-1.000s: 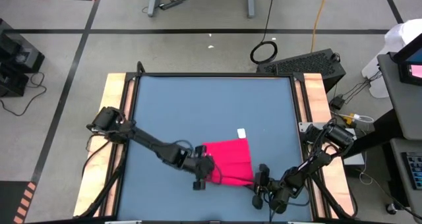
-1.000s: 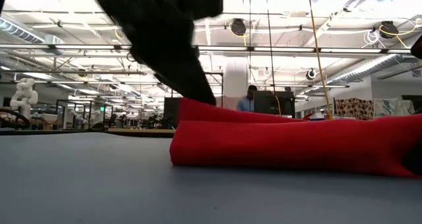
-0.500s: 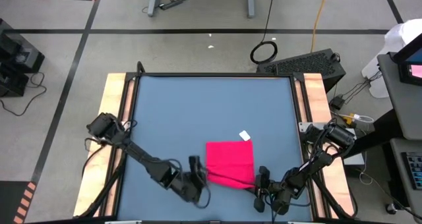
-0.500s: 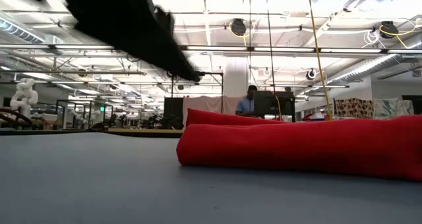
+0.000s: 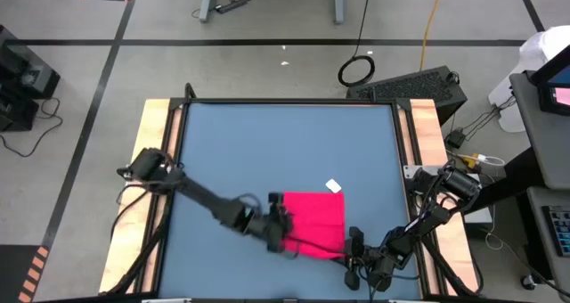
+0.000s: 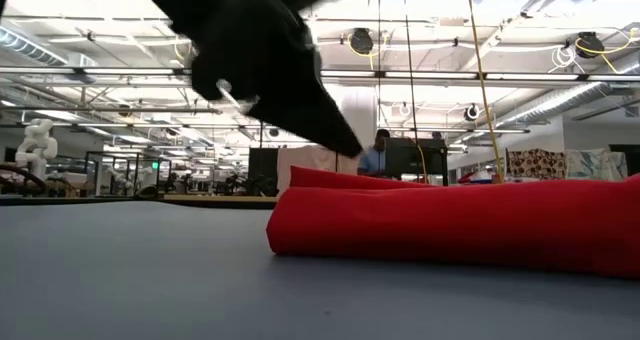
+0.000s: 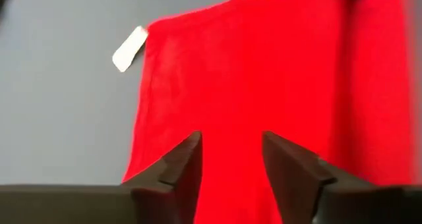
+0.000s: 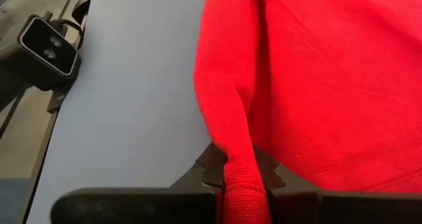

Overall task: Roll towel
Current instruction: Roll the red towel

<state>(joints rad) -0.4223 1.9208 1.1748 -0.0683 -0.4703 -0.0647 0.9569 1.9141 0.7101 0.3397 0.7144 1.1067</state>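
The pinkish-red towel lies on the blue tabletop near its near edge. Its white tag is at the far right corner, and its near edge is bunched into a thick fold. My left gripper is open and hovers over the towel's left part; its fingers stand above the red cloth and, in the low view, look clear of it. My right gripper is shut on the towel at its near right corner. My right gripper pinches the towel's thick bunched fold between its two fingers, at the fold's right end. The fingers come in low from the table's near right side. The towel lies on the table, and the fold runs away from the fingers.
Wooden side rails run along the table's left and right edges. The blue tabletop stretches beyond the towel toward the far edge. A keyboard lies on a dark desk to the right of the table, and cables lie on the floor beyond the table. A person stands far off in the room.
My left gripper drew back from the towel's left edge toward the table's near edge, then came back over the towel's left part. The towel's left side settled into a squarer shape, and the tag shifted a little toward the right and near.
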